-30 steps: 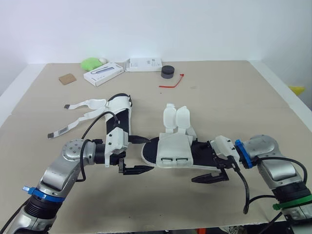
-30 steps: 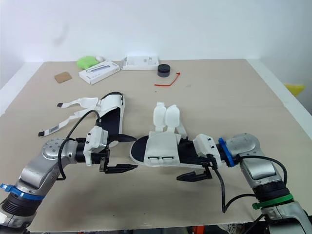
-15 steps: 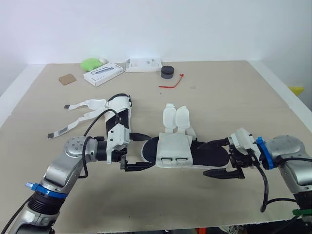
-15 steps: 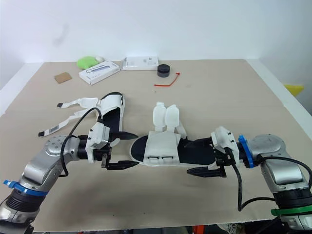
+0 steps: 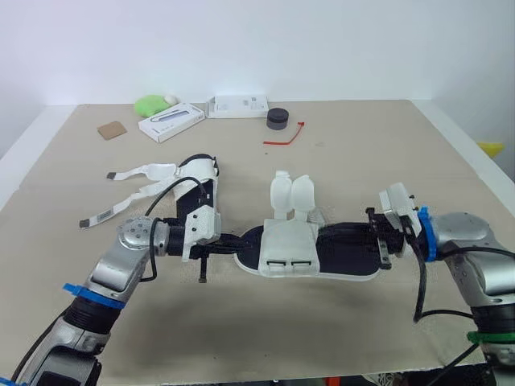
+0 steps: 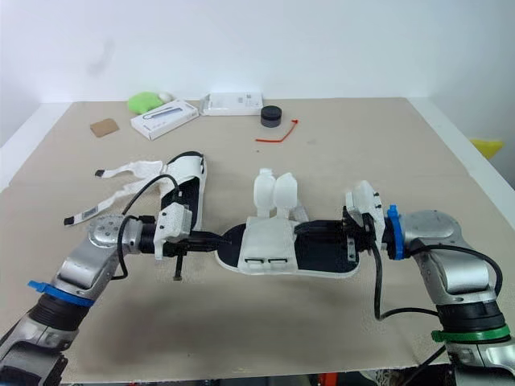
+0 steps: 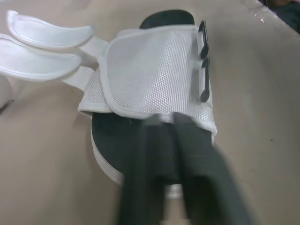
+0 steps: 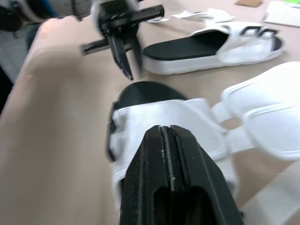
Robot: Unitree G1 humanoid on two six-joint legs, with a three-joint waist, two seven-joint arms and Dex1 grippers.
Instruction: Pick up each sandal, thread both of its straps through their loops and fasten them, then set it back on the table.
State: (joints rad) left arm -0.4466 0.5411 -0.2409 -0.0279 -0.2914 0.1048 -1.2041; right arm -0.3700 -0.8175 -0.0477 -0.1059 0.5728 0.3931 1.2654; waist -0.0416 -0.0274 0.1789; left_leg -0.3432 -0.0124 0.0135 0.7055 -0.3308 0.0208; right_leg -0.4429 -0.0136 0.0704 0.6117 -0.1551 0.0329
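Note:
A white sandal with a black footbed (image 5: pixel 288 245) lies in the middle of the table, its two straps (image 5: pixel 290 193) loose and flipped toward the far side. My left gripper (image 5: pixel 251 241) is shut, with its tips over the toe end at the edge of the white upper (image 7: pixel 154 70). My right gripper (image 5: pixel 334 233) is shut and reaches from the heel end over the footbed toward the upper (image 8: pixel 201 126). I cannot tell whether either pinches the sandal. A second sandal (image 5: pixel 197 191) lies to the left, its straps (image 5: pixel 133 173) spread out.
At the back of the table are two white boxes (image 5: pixel 169 122) (image 5: pixel 239 105), a green object (image 5: pixel 150 104), a black round object (image 5: pixel 277 118), a red tie (image 5: pixel 283 137) and a cardboard piece (image 5: pixel 111 129). The table's front edge (image 5: pixel 241 376) is near.
Both grippers were open beside the middle sandal. They have closed and moved in over its toe and heel ends. The right arm lifted and turned inward.

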